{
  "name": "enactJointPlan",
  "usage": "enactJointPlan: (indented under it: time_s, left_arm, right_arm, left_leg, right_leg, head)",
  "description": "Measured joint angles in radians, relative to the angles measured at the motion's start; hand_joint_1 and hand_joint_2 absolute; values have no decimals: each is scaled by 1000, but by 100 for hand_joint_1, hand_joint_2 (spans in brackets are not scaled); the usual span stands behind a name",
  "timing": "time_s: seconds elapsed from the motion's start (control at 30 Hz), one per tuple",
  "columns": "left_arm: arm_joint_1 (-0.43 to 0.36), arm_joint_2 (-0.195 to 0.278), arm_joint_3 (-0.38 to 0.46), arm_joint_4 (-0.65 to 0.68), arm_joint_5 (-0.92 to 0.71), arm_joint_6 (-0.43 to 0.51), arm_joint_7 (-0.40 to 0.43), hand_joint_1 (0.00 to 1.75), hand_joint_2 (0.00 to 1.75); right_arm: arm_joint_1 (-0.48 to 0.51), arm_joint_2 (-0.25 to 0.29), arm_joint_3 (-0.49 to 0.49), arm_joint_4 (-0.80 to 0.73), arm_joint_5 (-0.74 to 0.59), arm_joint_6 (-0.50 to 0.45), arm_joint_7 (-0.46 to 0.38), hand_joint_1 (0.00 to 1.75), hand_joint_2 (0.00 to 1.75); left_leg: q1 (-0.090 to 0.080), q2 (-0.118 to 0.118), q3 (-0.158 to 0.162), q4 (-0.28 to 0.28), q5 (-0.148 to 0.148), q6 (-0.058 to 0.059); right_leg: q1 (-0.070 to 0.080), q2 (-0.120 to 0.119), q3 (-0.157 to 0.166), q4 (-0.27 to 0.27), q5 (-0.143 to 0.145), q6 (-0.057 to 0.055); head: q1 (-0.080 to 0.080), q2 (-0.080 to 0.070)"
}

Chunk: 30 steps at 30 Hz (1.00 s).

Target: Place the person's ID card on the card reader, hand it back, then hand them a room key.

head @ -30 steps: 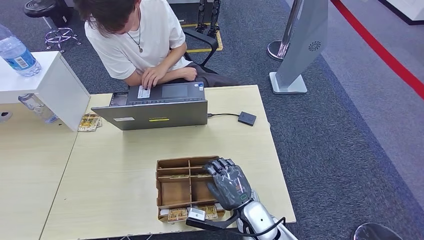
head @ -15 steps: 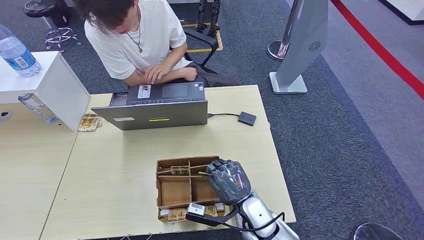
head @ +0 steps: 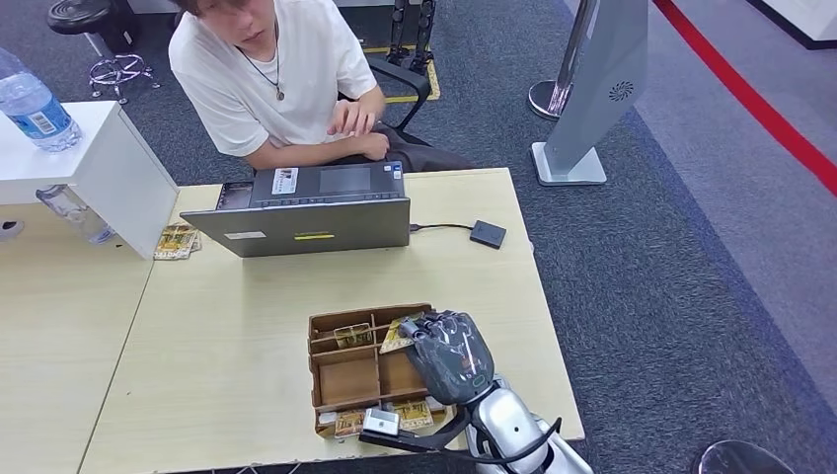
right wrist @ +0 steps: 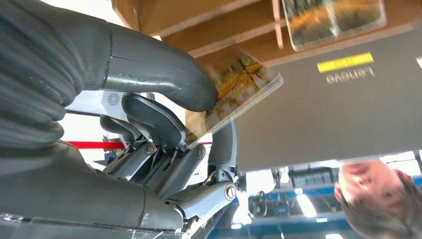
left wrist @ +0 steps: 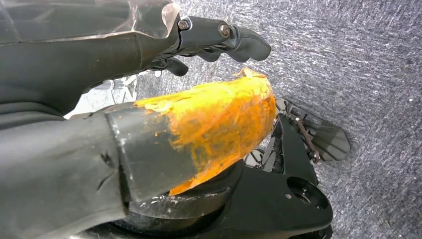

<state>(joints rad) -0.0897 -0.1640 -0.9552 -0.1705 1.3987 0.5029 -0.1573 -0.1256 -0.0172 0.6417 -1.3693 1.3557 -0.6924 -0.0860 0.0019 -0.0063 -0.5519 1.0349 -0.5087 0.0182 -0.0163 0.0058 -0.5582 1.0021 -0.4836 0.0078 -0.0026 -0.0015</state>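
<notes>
One card is what you have in hand: the right hand (head: 451, 355) sits over the right side of the cardboard organiser (head: 341, 380) near the table's front edge, its fingers curled in. From the head view you only catch a yellowish corner of the room key (head: 399, 334) poking out to the left of the knuckles. The right wrist view gives you what the head view hides: the thumb (right wrist: 164, 79) presses the key card (right wrist: 234, 94) against the darker fingers (right wrist: 149, 117), so the hold is a firm pinch, with the printed card tilted and lifted clear of the box walls.

Look into the organiser and you see a second card (head: 352, 336) standing in an upper compartment, and more cards (head: 348, 424) lying along its front row.

Your left hand (left wrist: 219, 40) shows in the left wrist view over grey carpet (left wrist: 348, 59); its fingers are loosely bent and nothing lies between them.

Further out on the table (head: 217, 336), you find the grey laptop (head: 306, 212), its lid turned towards you, with a white card (head: 284, 181) lying on its left corner. A cable runs from the laptop to the small black card reader (head: 487, 234) to its right. A few more cards (head: 176, 241) lie by the laptop's left end.

Beyond the table's far edge the person (head: 281, 79) in a white shirt sits with hands held near the chest, just behind the laptop.
</notes>
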Motion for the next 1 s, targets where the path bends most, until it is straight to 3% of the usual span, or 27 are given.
enactJointPlan:
  time_s: [0.53,1.0]
  left_arm:
    - [0,1,-2,0,15,5,-16,0,0]
    - [0,6,-13,0,1,7,-25,0,0]
  right_arm:
    - [62,7,-58,-210,-1,0,-86,175,175]
    - [30,115,-183,-210,-58,0,-186,175,175]
  left_leg:
    - [0,0,0,0,0,0]
    - [0,0,0,0,0,0]
  right_leg:
    - [0,0,0,0,0,0]
    - [0,0,0,0,0,0]
  head:
    - [0,0]
    - [0,0]
